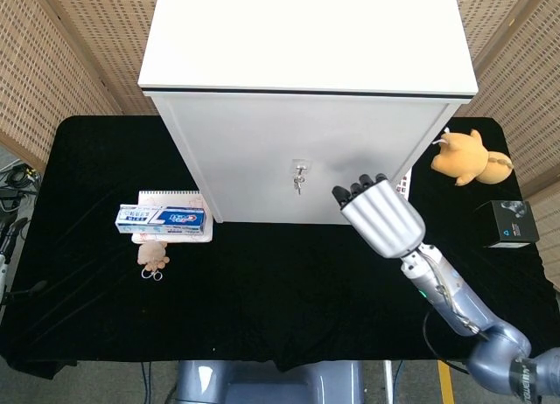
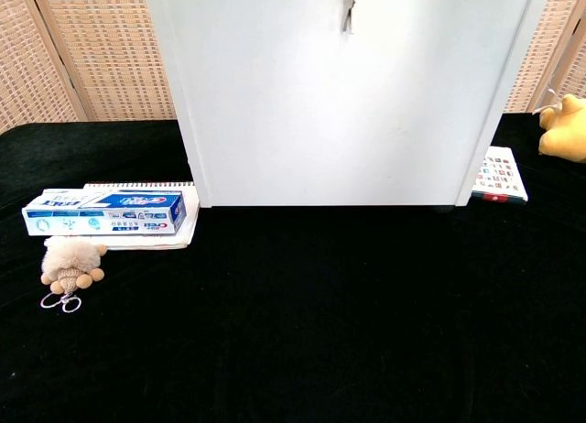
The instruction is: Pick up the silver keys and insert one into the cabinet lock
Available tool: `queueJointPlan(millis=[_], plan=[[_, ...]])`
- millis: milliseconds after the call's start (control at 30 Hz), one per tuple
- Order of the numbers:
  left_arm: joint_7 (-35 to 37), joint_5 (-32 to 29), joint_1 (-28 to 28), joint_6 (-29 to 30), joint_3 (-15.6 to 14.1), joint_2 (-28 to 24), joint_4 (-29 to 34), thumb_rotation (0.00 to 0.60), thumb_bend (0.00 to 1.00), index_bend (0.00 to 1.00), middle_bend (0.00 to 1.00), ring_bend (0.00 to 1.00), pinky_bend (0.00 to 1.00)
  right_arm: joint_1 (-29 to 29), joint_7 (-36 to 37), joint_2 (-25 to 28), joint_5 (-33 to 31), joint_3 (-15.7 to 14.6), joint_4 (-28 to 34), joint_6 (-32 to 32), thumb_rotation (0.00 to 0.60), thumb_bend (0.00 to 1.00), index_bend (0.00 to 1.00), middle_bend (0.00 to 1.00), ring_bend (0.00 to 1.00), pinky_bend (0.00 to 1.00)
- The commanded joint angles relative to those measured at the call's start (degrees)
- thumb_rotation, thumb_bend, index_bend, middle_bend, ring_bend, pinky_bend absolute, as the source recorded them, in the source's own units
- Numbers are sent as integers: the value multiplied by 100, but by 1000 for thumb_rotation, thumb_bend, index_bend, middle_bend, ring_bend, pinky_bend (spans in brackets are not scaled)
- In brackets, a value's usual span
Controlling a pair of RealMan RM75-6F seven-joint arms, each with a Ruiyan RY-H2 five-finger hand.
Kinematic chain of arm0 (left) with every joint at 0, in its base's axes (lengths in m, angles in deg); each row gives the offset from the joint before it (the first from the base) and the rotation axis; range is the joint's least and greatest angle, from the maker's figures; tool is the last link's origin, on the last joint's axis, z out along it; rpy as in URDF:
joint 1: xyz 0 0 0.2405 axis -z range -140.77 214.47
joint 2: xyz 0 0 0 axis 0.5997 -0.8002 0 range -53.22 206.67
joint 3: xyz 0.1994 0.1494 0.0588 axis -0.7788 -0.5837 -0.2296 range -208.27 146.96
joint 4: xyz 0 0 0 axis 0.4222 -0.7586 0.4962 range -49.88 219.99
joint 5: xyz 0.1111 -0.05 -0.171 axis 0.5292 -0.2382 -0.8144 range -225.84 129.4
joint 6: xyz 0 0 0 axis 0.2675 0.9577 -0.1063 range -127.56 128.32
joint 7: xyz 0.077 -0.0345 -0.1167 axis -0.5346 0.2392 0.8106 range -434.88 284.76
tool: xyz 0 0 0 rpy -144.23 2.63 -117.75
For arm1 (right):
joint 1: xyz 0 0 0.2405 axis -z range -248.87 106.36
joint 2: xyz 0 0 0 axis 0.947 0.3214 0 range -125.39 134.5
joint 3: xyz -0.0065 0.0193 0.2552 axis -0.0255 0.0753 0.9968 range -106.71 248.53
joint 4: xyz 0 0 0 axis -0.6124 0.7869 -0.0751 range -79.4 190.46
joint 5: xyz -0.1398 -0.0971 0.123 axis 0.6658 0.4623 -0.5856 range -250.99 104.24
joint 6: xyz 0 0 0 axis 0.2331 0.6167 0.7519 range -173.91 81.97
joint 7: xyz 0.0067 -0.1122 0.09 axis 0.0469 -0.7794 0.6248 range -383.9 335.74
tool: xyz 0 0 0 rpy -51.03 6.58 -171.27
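Observation:
The silver keys (image 1: 298, 178) hang from the clear hook on the front of the white cabinet (image 1: 297, 80), dangling together by their ring. In the chest view the keys (image 2: 347, 7) show at the top edge of the cabinet door (image 2: 348, 103). My right hand (image 1: 378, 213) is raised to the right of the keys, apart from them, fingers curled and holding nothing. My left hand shows partly at the left edge of the head view.
A toothpaste box (image 1: 164, 218) lies on a notebook (image 1: 171, 198) left of the cabinet, with a small plush keychain (image 1: 153, 256) in front of it. A yellow plush toy (image 1: 466, 156), a black box (image 1: 510, 223) and a patterned booklet (image 2: 499, 174) sit on the right of the black table.

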Motion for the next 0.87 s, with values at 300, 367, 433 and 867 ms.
queueJointPlan(millis=[300,367,433,867], plan=[[-98,407,-121,350,-125,25,104,600,0,0,0,0,0,1794,1363,600,151,-978,111,-1382,600,3,147,190,73,167],[-97,485,-154,431,-148,30,110,600,0,0,0,0,0,2022,1563,632,-16,-1120,206,-1399,600,0,92,88,9,87],[-81,558,-190,513,-171,30,112,600,0,0,0,0,0,2243,1855,588,-137,-1243,210,-1430,600,0,48,22,0,28],[177,916,-402,1026,-227,48,-34,600,0,0,0,0,0,3002,3057,-195,-805,-1404,-639,-1309,600,0,0,0,0,0]])
